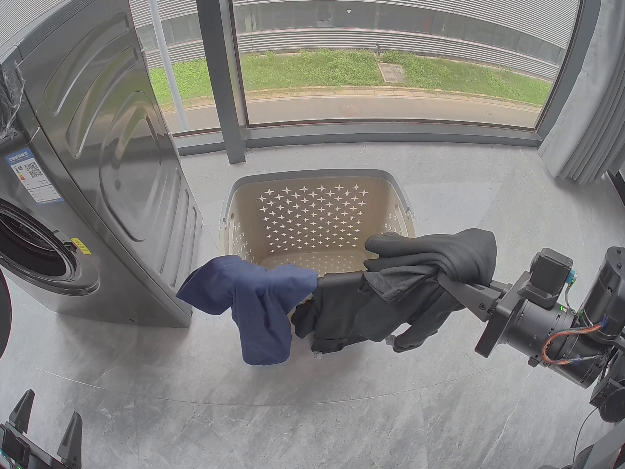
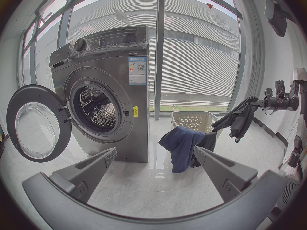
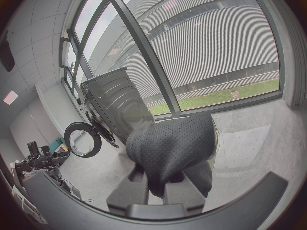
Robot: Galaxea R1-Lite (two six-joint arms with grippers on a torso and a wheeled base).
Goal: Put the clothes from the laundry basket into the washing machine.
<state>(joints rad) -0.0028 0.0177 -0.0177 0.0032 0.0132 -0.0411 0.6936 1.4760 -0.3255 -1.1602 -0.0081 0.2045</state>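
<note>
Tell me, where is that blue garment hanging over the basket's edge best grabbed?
Probably at the bunched fold on top, where the blue garment crosses the basket rim. It bulges upward there, while the rest hangs loose outside. Coming down from above, the open left tool could likely pinch that ridge and lift it free.

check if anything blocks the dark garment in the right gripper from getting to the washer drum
Nothing visible does. The washing machine door is swung open and the floor up to the drum is bare. The dark grey garment hangs beside the blue garment on the laundry basket, which might drag along.
</note>
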